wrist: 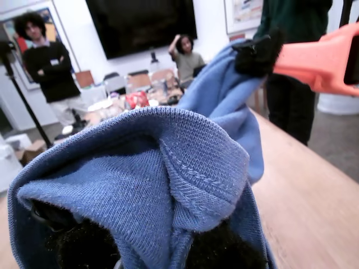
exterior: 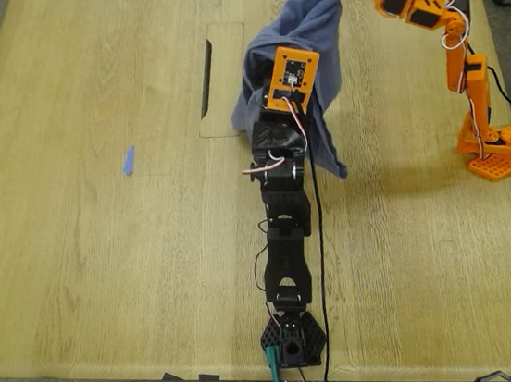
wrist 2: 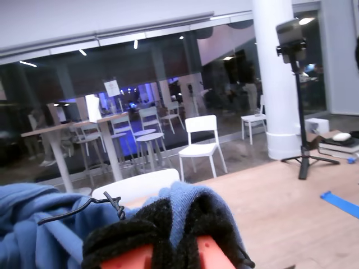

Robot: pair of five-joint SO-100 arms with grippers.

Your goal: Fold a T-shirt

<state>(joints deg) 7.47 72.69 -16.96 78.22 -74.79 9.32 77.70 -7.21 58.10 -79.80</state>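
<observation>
No text can be read anywhere. A paper sign (wrist 2: 111,88) on the glass wall ahead of my second gripper and a framed poster (wrist: 242,14) beyond my first gripper are both too blurred.

Folds of the T-shirt (wrist: 168,185) bury the fingertips of my first gripper (wrist: 140,246) in the first wrist view, so how its jaws stand cannot be told. The shirt's chest print is hidden in every view. The people (wrist: 47,61) behind are blurred.
</observation>
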